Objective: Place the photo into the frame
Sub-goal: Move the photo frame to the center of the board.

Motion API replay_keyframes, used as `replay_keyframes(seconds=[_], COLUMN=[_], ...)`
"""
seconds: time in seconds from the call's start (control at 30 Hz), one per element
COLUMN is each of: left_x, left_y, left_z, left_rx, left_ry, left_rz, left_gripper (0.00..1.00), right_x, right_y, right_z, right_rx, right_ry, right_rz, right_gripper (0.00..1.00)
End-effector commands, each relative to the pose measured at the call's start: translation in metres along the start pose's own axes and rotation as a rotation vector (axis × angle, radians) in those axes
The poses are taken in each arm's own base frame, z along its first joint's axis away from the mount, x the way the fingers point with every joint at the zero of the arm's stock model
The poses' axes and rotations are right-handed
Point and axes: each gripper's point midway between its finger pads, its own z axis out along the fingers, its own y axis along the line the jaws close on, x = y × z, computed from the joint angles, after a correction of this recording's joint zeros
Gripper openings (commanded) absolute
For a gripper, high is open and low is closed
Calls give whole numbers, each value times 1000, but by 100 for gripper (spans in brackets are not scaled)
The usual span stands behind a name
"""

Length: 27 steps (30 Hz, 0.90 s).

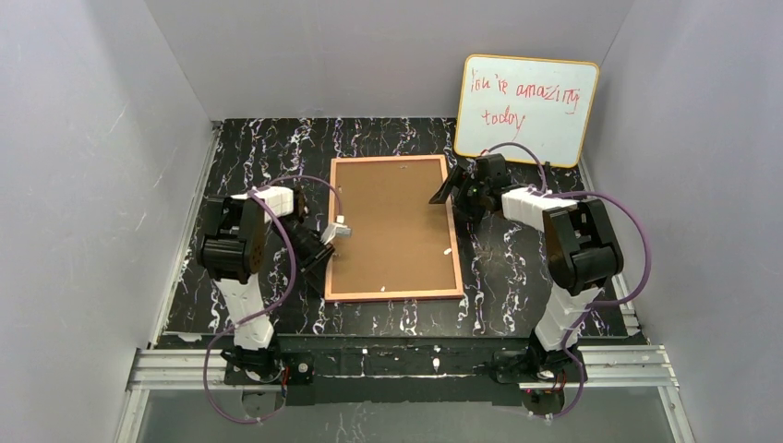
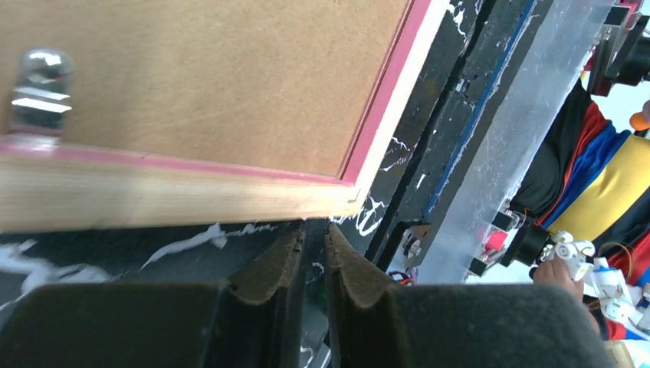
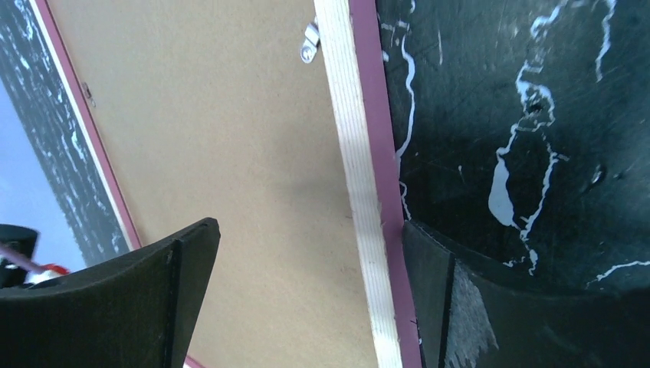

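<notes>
The frame (image 1: 395, 295) lies face down on the black marbled table, its brown backing board (image 1: 392, 226) uppermost. The photo is not in view. My left gripper (image 1: 323, 266) sits low beside the frame's left edge (image 2: 176, 195), near its front corner. Its jaws (image 2: 315, 228) stand only a slit apart with nothing between them. At the frame's far right edge my right gripper (image 1: 452, 198) is wide open. In the right wrist view it (image 3: 310, 226) straddles the pink and pale wood rim (image 3: 360, 176), one finger over the backing board (image 3: 230, 153), the other over the table.
A yellow-edged whiteboard (image 1: 526, 109) with red writing leans on the back wall at the right. Small metal clips (image 3: 309, 42) (image 2: 38, 88) sit at the frame's inner rim. An aluminium rail (image 1: 397, 365) runs along the near edge, and grey walls enclose three sides.
</notes>
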Motion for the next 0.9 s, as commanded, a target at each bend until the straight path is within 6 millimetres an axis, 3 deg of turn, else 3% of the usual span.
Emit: replay_keyframes(seconds=[0.0, 0.1, 0.2, 0.37, 0.47, 0.67, 0.73, 0.87], left_x=[-23, -61, -98, -142, -163, -179, -179, -182], left_y=[10, 47, 85, 134, 140, 144, 151, 159], left_z=[-46, -99, -123, -119, -118, -116, -113, -100], left_rx=[-57, -55, -25, 3, 66, 92, 55, -13], left_ry=[-68, -283, -432, -564, -608, -642, -632, -591], left_rz=[41, -93, -221, -357, -379, -379, -378, -370], left_gripper=[14, 27, 32, 43, 43, 43, 40, 25], right_x=[-48, -71, -74, -58, -43, -23, -19, -8], right_y=[35, 60, 74, 97, 118, 143, 156, 173], right_z=[-20, -26, -12, 16, 30, 53, 60, 79], right_rx=[-28, -74, -113, -168, -222, -295, -326, -373], right_ry=[-165, -214, -181, -107, -63, 1, 17, 62], right_rz=[-76, -107, -118, -155, -196, -232, -244, -270], right_gripper=[96, 91, 88, 86, 85, 82, 81, 79])
